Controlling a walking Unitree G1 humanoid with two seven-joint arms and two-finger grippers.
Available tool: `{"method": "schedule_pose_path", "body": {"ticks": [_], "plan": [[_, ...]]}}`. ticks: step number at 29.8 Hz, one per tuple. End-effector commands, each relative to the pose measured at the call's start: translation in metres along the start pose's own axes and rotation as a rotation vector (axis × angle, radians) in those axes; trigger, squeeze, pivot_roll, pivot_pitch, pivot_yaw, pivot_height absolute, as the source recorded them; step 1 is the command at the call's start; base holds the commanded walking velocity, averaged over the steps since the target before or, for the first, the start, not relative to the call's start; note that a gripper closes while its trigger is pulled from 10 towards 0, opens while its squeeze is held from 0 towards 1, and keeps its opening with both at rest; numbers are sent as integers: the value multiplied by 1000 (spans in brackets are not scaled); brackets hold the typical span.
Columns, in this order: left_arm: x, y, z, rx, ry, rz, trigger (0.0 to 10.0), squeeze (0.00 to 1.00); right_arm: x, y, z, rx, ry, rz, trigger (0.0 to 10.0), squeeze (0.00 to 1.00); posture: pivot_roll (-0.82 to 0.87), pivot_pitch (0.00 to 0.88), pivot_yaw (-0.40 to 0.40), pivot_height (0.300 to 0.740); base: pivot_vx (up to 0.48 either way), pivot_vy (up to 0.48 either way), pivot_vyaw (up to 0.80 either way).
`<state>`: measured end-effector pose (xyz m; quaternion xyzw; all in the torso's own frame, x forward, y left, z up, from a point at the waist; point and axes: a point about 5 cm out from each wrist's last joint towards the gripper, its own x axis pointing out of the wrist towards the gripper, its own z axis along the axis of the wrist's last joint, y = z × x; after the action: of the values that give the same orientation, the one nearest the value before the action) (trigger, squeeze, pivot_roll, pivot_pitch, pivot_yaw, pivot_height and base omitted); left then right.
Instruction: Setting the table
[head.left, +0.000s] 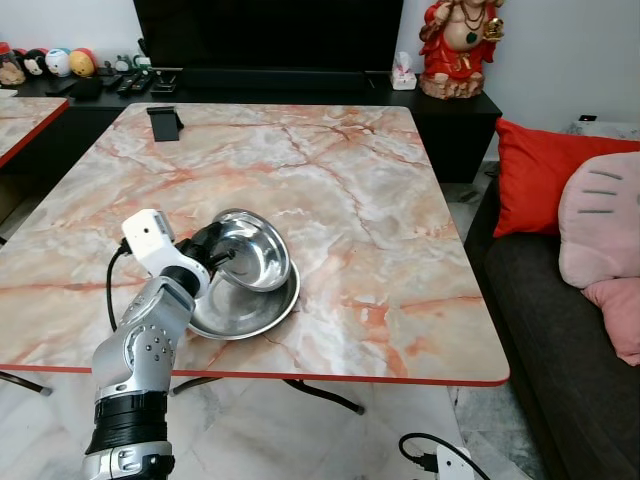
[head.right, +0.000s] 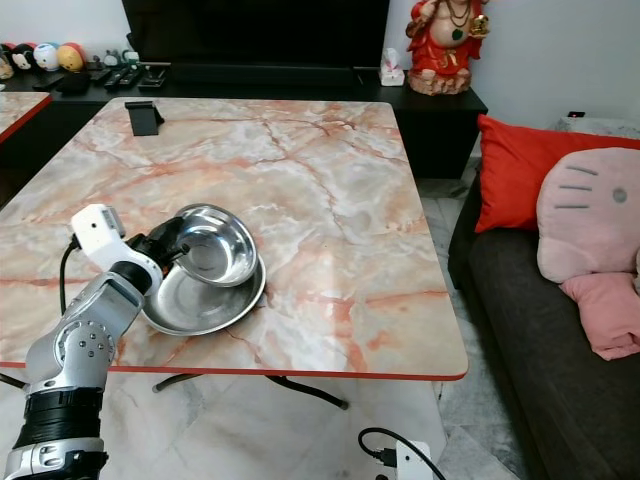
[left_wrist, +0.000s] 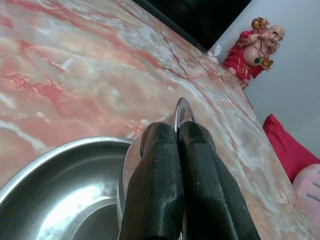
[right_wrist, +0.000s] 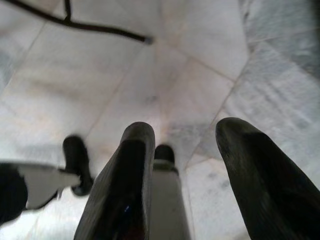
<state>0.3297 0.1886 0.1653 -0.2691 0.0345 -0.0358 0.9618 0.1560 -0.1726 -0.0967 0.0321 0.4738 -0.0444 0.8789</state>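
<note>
Your left gripper (left_wrist: 180, 150) is pinched tight on the rim of the upper steel bowl (head.left: 250, 248), left of centre in the left eye view; that bowl tilts, held in the air above the lower steel bowl (head.left: 245, 305), near the front edge of the marble table (head.left: 400, 200). To keep them well apart, I judge you should carry it off level; a thin-rim pinch may let it swing. The left wrist view shows the fingers (left_wrist: 155, 185) closed on the rim edge-on; the eye views show the tilt instead. Your right gripper (right_wrist: 182, 150) hangs spread apart over the floor.
</note>
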Motion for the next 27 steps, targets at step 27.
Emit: {"method": "schedule_pose_path", "body": {"ticks": [27], "plan": [[-10, 3, -2, 73, 51, -8, 10000, 0, 5, 16, 21, -15, -26, 3, 10000, 0, 62, 0, -18, 740, 0, 0, 0]]}}
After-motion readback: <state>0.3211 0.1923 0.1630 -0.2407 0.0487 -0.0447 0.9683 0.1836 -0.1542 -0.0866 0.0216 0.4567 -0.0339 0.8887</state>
